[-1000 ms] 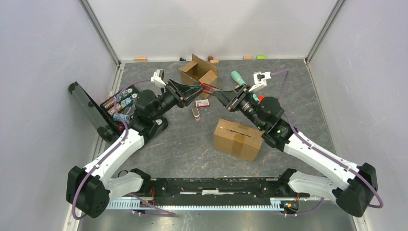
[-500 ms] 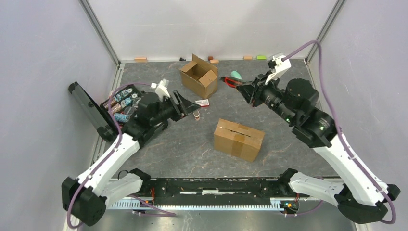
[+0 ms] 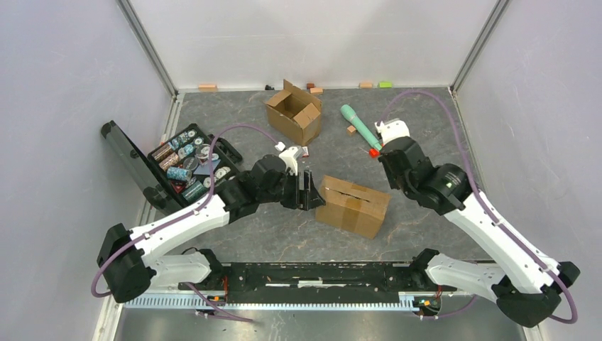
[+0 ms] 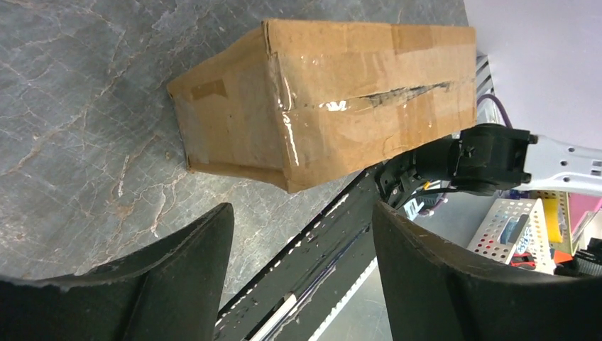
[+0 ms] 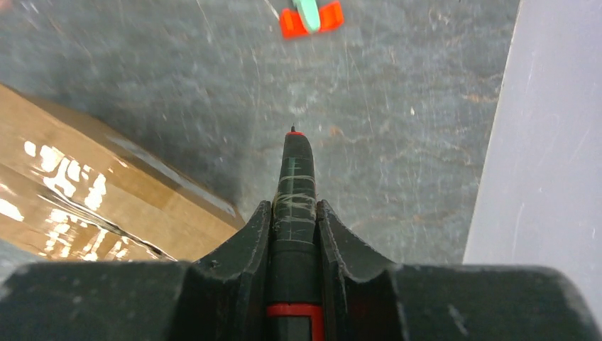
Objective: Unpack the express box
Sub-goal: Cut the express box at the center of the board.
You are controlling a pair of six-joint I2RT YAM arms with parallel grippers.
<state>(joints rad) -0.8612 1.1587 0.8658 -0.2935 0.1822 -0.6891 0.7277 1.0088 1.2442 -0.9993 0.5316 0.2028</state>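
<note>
Facing the left end of the taped express box (image 3: 353,206), which lies mid-table (image 3: 284,234) toward the near edge, the left gripper (image 3: 310,192) has its jaws spread. The right gripper (image 5: 293,209) pinches a cutter pen (image 5: 293,170) near the box's far right corner. Opening step, likely: next, steady the box and slit the seam.

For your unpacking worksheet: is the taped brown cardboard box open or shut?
Shut. The taped brown cardboard box has its top flaps flat, though the seam tape looks slit.
</note>
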